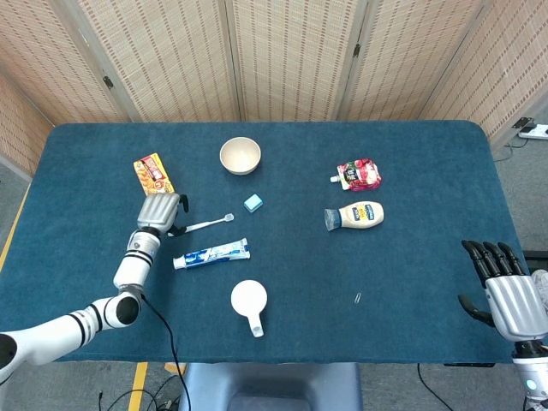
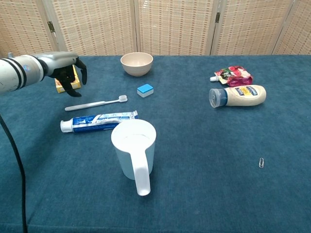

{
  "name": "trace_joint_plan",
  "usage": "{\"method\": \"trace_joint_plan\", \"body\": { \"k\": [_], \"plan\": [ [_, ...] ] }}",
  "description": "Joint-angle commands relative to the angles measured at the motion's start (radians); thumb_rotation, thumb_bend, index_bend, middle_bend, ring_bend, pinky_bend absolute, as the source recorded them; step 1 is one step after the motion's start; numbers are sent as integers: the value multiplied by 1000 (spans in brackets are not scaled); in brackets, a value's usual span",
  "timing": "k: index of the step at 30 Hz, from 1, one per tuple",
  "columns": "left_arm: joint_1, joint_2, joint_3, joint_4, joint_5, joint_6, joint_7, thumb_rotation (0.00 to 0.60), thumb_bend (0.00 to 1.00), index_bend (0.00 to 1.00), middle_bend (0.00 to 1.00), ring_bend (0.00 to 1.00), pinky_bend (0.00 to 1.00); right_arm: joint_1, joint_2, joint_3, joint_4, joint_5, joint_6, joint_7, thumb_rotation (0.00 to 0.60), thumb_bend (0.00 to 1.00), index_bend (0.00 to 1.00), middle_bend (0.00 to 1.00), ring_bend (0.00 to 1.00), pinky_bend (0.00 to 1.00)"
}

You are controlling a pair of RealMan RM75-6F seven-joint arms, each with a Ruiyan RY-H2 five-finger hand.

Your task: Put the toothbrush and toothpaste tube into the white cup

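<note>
Left hand (image 1: 160, 211) hovers empty, fingers loosely curled, over handle end of thin white plastic toothbrush (image 1: 202, 225), probably light, stiff, slippery; best pinched mid-handle.

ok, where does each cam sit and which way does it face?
Head view: high over the near table edge, looking steeply down; left hand and arm by the toothbrush, right hand at lower right.
Chest view: low at the near edge, looking across toward the screens; only the left hand shows.
Shared: white cup, toothpaste tube, toothbrush.
</note>
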Motion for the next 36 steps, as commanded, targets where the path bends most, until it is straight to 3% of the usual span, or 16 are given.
{"method": "trace_joint_plan", "body": {
  "k": [1,13,21,26,36],
  "plan": [
    [-20,-27,8,23,-34,-1,26,600,260,514,1000,967,1000,-1,1,-1,2,1,0,2,600,171,0,140,100,102],
    [-69,-97,14,64,-130,-16,71,600,263,521,1000,967,1000,-3,1,-2,12,8,-3,12,600,171,0,140,100,102],
    [-91,-136,16,124,-179,-25,96,600,356,490,1000,967,1000,-6,2,-2,16,13,-2,19,600,172,0,140,100,102],
    [-96,-148,18,152,-213,-42,107,600,365,480,1000,967,1000,-9,2,-3,19,12,2,23,600,173,0,140,100,102],
    [-100,-181,17,179,-225,-39,100,600,376,495,1000,967,1000,-11,1,-4,21,12,4,24,600,174,0,140,100,102]
  ]
}}
